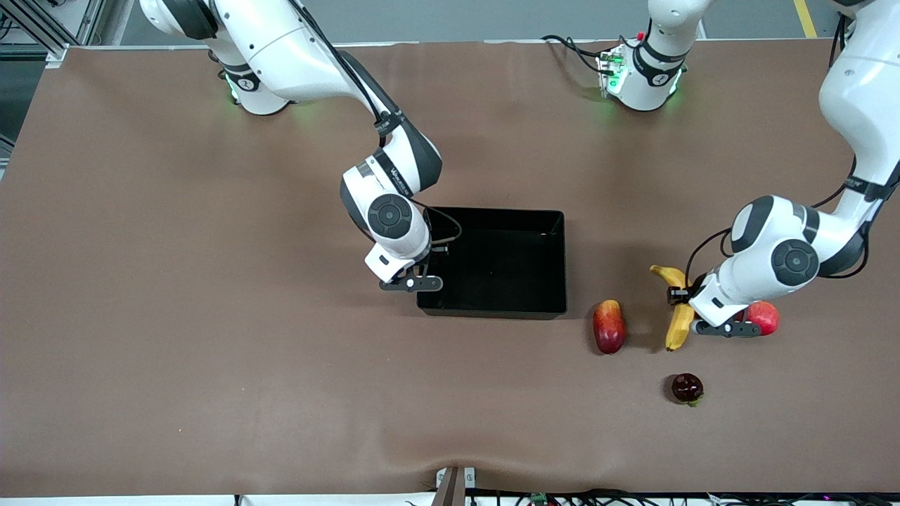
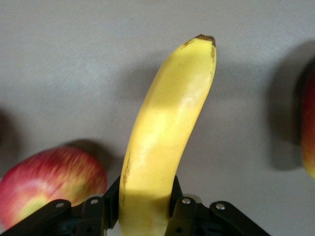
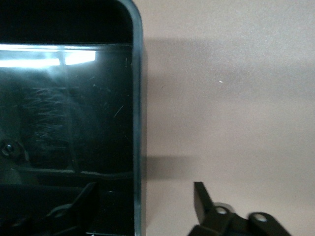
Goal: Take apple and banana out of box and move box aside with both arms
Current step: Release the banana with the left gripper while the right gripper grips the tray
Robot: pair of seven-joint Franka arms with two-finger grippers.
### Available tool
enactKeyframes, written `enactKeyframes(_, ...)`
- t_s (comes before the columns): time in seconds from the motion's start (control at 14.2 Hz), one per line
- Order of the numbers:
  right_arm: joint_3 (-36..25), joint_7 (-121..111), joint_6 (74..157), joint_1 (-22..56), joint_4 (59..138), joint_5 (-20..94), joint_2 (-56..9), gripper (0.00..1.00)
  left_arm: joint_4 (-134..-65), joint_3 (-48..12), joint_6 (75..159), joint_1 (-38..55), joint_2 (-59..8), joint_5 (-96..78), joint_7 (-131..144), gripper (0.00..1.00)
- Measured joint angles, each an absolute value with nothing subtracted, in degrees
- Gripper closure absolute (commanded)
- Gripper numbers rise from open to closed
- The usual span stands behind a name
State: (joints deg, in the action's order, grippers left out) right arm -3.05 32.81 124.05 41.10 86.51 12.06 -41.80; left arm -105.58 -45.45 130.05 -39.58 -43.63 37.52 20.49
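The left tool (image 2: 145,216) is clamped on the banana (image 2: 165,132), its dark fingers (image 2: 184,214) pressing both flanks around the middle while the rest of the fruit curves away from it. In the front view the banana (image 1: 679,316) sits low over the worktop (image 1: 176,281) toward the left arm's end, with the apple (image 1: 765,316) just beside the left tool (image 1: 692,309). The right tool (image 1: 415,282) stands at the box (image 1: 492,307), its jaws parted and straddling the wall toward the right arm's end: one finger inside, one finger (image 3: 202,201) outside over the bare worktop.

The left arm bends down from its base with the wrist folded low over the fruit. The right arm reaches out from its base, wrist pointing down at the box rim.

The banana is smooth yellow with a brown tip. The apple (image 2: 49,187) is round, streaked red and yellow. The box (image 3: 137,98) is glossy black plastic with rounded corners and low walls. A long red-yellow fruit (image 1: 609,326) lies between box and banana, and a dark red round fruit (image 1: 687,388) lies nearer the front camera. The worktop is matte brown.
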Motion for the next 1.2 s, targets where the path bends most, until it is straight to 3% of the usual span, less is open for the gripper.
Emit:
enactKeyframes(0.49,-3.4,33.4,123.8,41.1,86.3,17.2,-41.8,1.00,-101.7,-41.1,130.7,-29.8,-45.1,37.9,25.0,1.00)
enactKeyframes(0.85,-4.0,33.5,119.9,38.4,85.2,17.2,-38.9,1.00,-100.9,-39.9,130.7,-29.4,-45.1,39.1,24.7,1.00)
enactKeyframes(0.99,-4.1,33.5,118.0,36.6,85.1,17.2,-36.2,1.00,-100.2,-39.6,130.7,-29.3,-45.2,39.2,24.7,0.00)
enactKeyframes(1.2,-4.3,30.5,113.3,33.0,85.0,17.2,-32.9,1.00,-99.2,-39.4,130.6,-29.2,-45.2,39.2,24.7,0.00)
